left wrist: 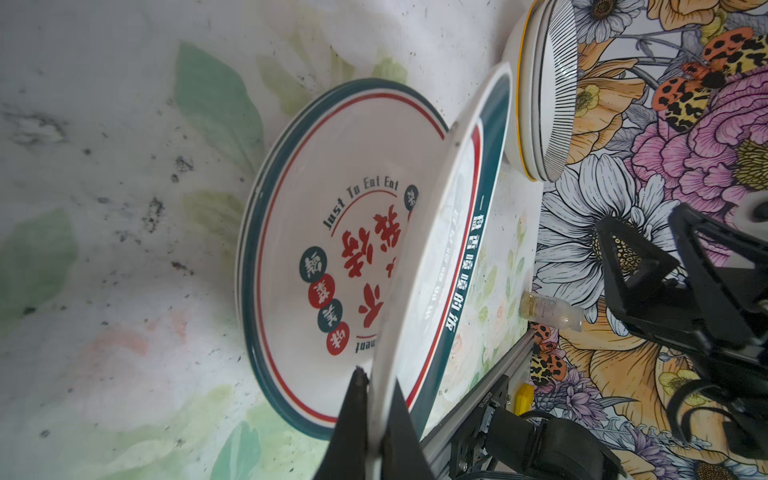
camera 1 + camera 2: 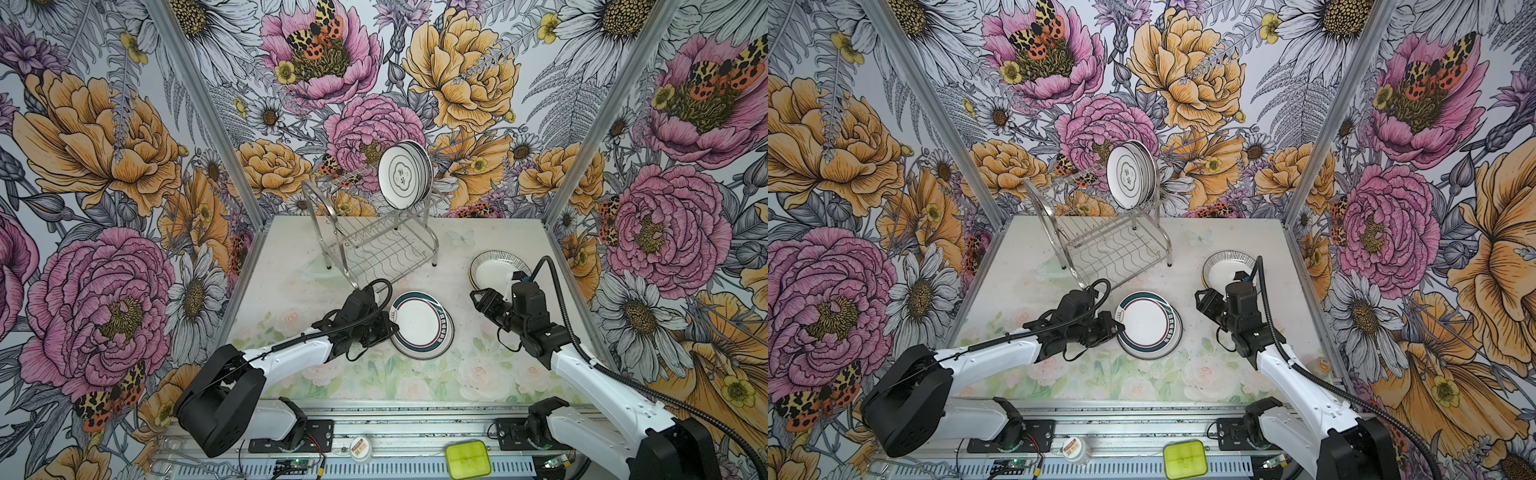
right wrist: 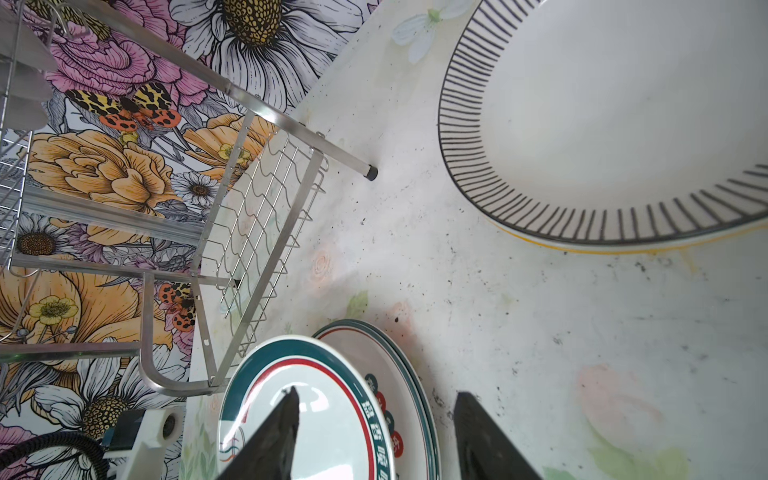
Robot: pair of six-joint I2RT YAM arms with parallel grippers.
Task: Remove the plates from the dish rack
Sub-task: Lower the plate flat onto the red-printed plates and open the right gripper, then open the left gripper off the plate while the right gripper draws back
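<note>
My left gripper (image 2: 390,328) (image 2: 1121,328) (image 1: 378,380) is shut on the rim of a teal-banded plate (image 1: 436,249). It holds that plate tilted over a stack of teal-banded plates (image 2: 422,326) (image 2: 1148,326) on the table; the uppermost plate of the stack carries red characters (image 1: 332,249). The right gripper (image 2: 478,297) (image 2: 1200,297) (image 3: 376,399) hangs open and empty to the right of that stack (image 3: 332,415). Behind it lies a stack of stripe-rimmed plates (image 2: 496,268) (image 2: 1229,266) (image 3: 602,124) (image 1: 544,91). The dish rack (image 2: 374,232) (image 2: 1100,237) (image 3: 257,216) stands at the back. A few cloud-emblem plates (image 2: 405,174) (image 2: 1131,174) stand upright at the right end of its upper tier.
Floral walls close in the table on three sides. A small bottle (image 2: 1323,365) (image 1: 548,311) lies at the table's right edge. On the front rail sit a green box (image 2: 467,457) and a small round tub (image 2: 360,449).
</note>
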